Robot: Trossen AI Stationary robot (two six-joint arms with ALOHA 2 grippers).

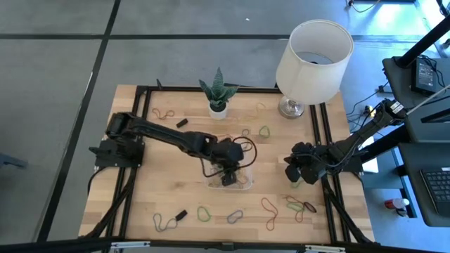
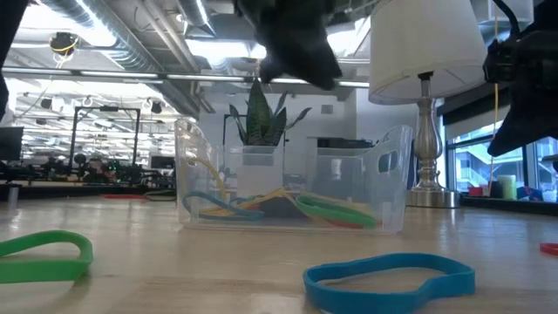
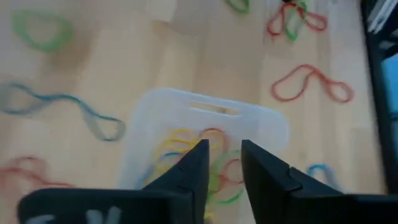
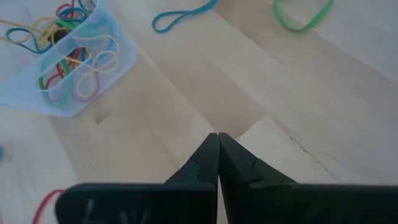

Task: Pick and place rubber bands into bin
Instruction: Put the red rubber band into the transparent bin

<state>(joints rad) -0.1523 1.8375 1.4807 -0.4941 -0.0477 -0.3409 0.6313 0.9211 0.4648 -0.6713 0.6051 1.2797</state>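
The desk [image 1: 140, 197] carried everything, a wooden top with a black frame along its edges. Largest on it was the lamp [image 1: 313, 53], its white shade at the far right corner. The left arm [image 1: 165, 137] reached from the left edge to the middle, and the right arm [image 1: 351, 144] came in from the right edge. A plant [image 1: 217, 95] in a white pot stood by the far edge, near its middle.

The bin [image 2: 288, 187], of clear plastic, sat in the middle of the desk, a little toward the near edge, with a tangle of yellow, green and red bands [image 4: 74, 62] inside it. The left gripper [image 3: 222, 165] hung right above the bin, its fingers [image 3: 264, 180] parted by a narrow gap and empty. The right gripper [image 4: 218, 155] hovered over bare wood to the right of the bin, fingers pressed together on nothing.

Loose bands [image 1: 281, 207] lay scattered along the near edge in green, blue and red, with a few more toward the far edge. Two small black blocks [image 1: 181, 214] lay among them.
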